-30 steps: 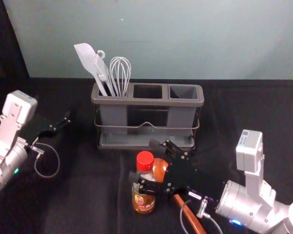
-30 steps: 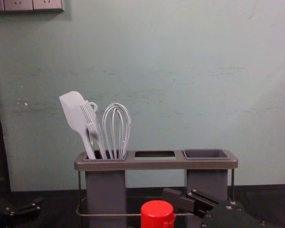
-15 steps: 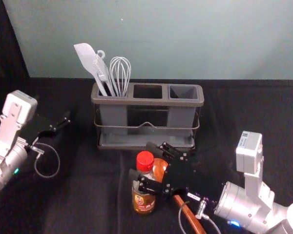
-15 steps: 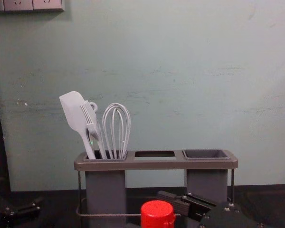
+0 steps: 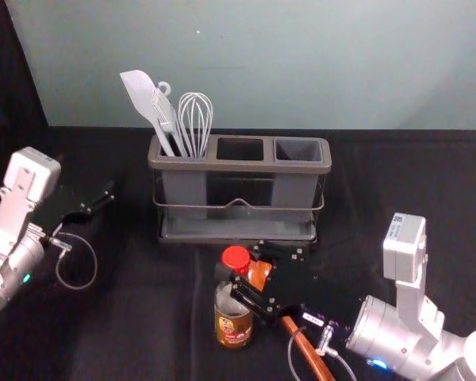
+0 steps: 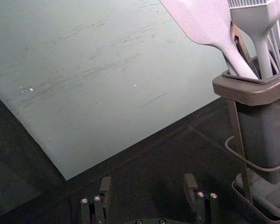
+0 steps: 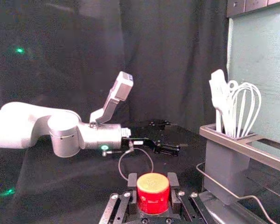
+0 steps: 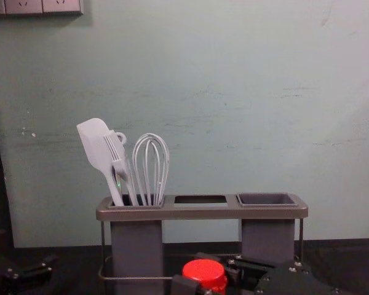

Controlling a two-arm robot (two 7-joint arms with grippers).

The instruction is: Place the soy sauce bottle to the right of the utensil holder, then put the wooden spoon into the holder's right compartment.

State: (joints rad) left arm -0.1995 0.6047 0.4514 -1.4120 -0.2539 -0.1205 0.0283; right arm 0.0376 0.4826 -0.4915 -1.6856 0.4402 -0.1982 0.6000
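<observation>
The right gripper (image 7: 152, 179) has its fingers closed around the soy sauce bottle (image 5: 233, 327)
Likely slippery; the neck suits gripping. Left gripper (image 6: 148, 181) parked at left, fingers wide, empty.

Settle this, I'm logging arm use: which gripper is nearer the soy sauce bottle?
Right: the right gripper has its jaws around the soy sauce bottle near the cap, and the left gripper hangs apart from it, off to the robot's left.

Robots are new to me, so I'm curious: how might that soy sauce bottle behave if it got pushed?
The soy sauce bottle looks narrow for its height, so a push near its red cap would probably tip it. Its rounded sides suggest it may roll once it is down.
</observation>
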